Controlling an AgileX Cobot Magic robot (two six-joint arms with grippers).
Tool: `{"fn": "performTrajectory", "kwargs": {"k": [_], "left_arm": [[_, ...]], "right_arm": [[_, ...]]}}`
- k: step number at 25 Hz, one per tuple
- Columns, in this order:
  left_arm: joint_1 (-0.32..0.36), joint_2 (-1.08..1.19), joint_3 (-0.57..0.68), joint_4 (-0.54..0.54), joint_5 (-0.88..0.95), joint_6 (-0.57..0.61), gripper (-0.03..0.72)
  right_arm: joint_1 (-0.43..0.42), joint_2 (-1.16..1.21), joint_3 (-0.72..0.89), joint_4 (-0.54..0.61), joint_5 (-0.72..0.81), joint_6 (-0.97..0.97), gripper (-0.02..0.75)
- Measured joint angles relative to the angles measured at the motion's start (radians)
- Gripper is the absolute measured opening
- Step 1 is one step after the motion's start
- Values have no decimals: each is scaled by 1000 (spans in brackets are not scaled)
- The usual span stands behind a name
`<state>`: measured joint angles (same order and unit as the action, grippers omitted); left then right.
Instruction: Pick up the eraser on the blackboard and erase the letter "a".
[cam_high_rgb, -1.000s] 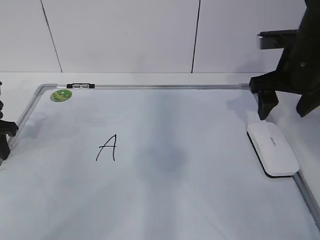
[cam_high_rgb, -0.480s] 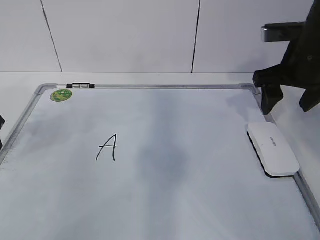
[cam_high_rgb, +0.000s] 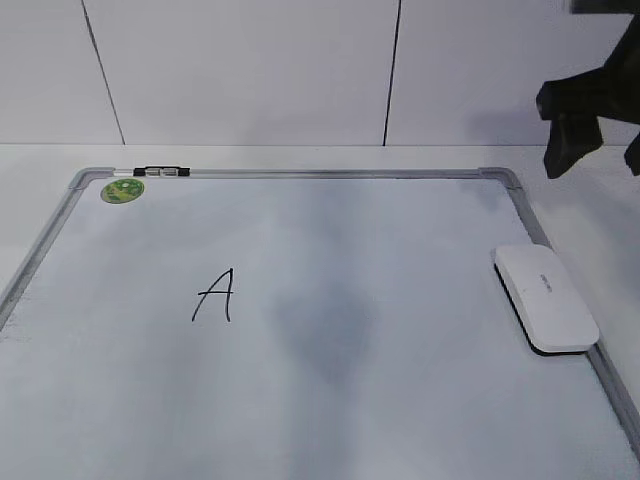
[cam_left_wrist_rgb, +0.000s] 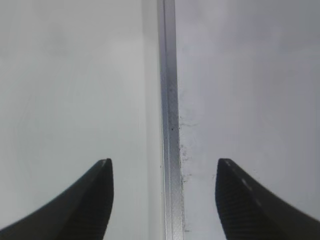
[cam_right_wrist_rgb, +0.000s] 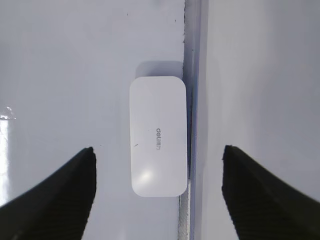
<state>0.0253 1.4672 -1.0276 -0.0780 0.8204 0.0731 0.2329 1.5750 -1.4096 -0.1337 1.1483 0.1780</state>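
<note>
The eraser (cam_high_rgb: 545, 297) is seen lying flat on the blackboard (cam_high_rgb: 400, 400), white top up, against the inner side of the board's right frame rail. In the right wrist view the eraser (cam_right_wrist_rgb: 158, 155) is framed between the two dark fingers, with its long side touching the rail. The right gripper (cam_right_wrist_rgb: 158, 197) is held wide open above the eraser and nothing is gripped; in the exterior view it (cam_high_rgb: 598, 140) is seen raised at the upper right, well apart from the eraser. The left gripper (cam_left_wrist_rgb: 164, 192) is also spread open and empty, positioned over the board's frame rail (cam_left_wrist_rgb: 169, 125). A capital letter A (cam_high_rgb: 215, 295) is written left of centre. A green sticker (cam_high_rgb: 122, 190) sits at the far left corner. No lowercase "a" can be made out on the board.
</note>
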Motion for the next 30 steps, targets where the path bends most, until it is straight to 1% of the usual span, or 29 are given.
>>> {"fn": "performTrajectory", "kwargs": {"k": [14, 24, 30], "left_arm": [[0, -335, 2, 0, -114, 0, 484], [0, -473, 6, 0, -207, 0, 484], [0, -553, 8, -17, -214, 1, 484]], "right_arm": [[0, -239, 0, 0, -99, -23, 592], [0, -357, 6, 2, -185, -84, 592], [0, -408, 6, 8, -222, -103, 588]]}}
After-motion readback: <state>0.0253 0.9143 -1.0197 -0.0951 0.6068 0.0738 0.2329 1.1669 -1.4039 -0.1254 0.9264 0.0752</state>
